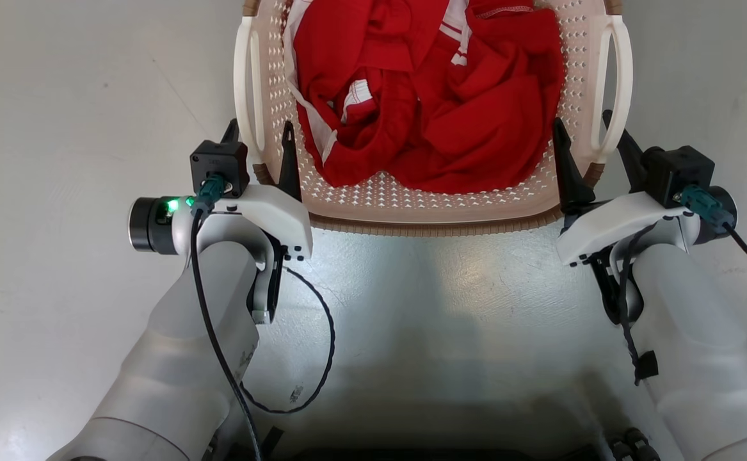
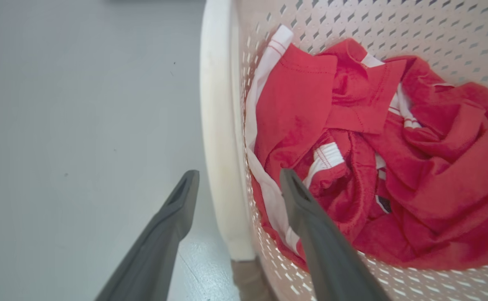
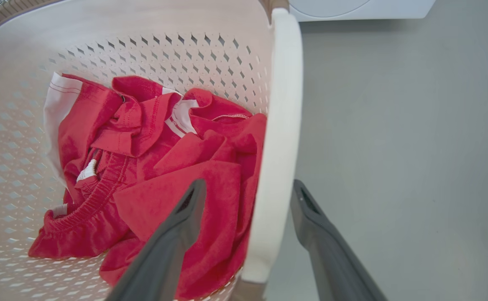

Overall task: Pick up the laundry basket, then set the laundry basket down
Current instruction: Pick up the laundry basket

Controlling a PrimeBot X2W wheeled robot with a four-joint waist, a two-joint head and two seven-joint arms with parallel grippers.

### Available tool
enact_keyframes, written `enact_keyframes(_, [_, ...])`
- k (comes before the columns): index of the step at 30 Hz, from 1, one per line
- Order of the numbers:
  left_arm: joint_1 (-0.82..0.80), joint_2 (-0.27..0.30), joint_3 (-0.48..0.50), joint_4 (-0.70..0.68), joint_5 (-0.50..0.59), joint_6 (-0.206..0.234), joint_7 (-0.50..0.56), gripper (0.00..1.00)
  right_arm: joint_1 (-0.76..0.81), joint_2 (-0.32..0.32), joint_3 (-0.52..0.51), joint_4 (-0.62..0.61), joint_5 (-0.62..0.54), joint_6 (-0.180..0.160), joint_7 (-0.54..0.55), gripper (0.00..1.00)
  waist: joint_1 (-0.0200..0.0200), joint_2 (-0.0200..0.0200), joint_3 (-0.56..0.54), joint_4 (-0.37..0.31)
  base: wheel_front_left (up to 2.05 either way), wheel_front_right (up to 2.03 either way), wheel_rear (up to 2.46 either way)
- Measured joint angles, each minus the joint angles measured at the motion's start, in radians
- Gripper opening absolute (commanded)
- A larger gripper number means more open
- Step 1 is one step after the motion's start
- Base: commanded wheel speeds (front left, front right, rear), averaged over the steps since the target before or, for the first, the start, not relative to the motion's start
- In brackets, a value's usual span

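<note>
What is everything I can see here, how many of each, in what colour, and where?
laundry basket: one, cream with a brown rim, between the two grippers
basket handles: two, white, one on each side of the basket
clothes: one crumpled heap, red with white trim, inside the basket
floor: one, pale grey, around the basket
appliance: one, white, edge beyond the basket in the right wrist view
left gripper: one, dark fingers, open astride the left handle
right gripper: one, dark fingers, open astride the right handle
forearms: two, pale grey, lower corners of the head view
cables: black, along the arms
</note>
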Motion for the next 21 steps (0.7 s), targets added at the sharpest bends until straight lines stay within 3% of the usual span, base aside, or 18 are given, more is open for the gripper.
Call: enact_keyframes(21, [-0.010, 0.000, -0.006, -0.002, -0.008, 0.008, 0.000, 1.00, -0.014, 0.000, 0.014, 0.010, 0.022, 0.000, 0.000, 1.00, 0.0000, 0.0000, 0.007, -0.001, 0.00, 0.00, 0.00])
